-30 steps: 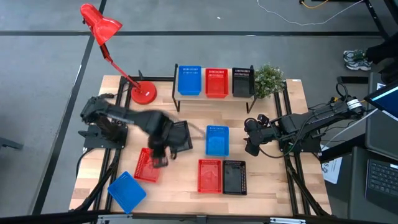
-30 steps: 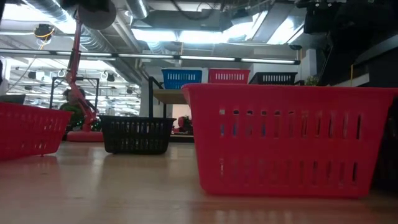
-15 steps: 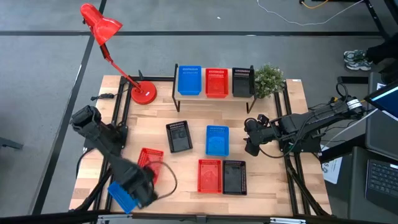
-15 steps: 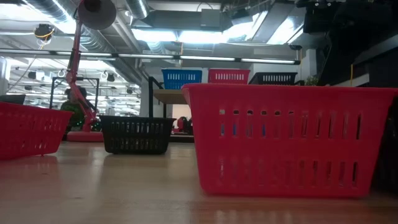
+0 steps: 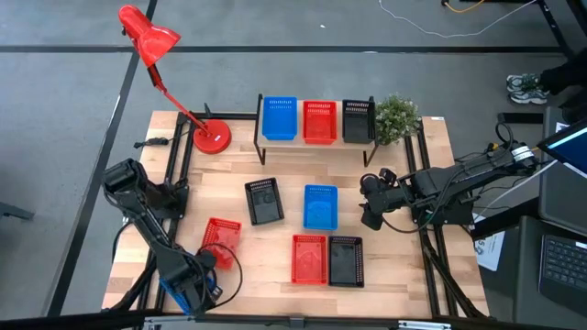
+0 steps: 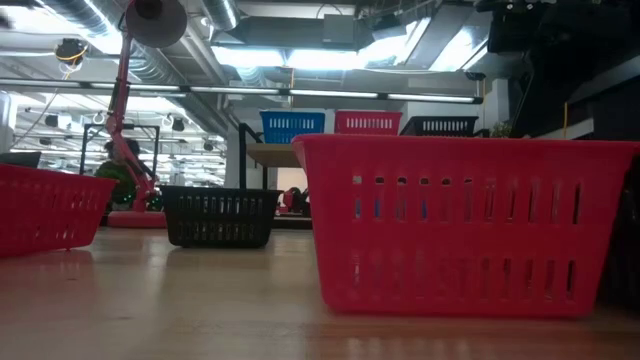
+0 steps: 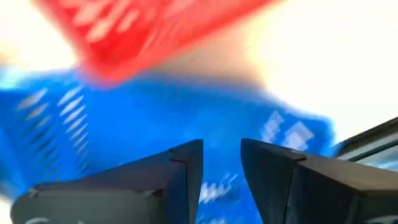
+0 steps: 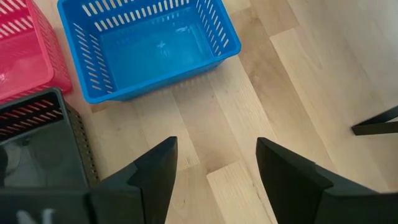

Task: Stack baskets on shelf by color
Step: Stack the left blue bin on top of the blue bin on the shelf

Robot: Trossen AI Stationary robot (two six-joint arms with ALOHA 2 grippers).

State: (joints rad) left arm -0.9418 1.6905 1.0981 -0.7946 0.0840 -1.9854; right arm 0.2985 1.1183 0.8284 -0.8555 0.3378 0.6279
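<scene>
Left gripper (image 5: 194, 291) — parted, empty, directly over blue basket (image 5: 180, 286); right gripper (image 8: 214, 165) — released, beside central blue basket (image 8: 149, 46).

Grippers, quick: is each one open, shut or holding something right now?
Left gripper: jaws apart, empty, over the blue basket at the table's front left corner.
Right gripper: open, empty, near the middle blue basket.

2 dark arms (image 5: 147, 215), black cables.
</scene>
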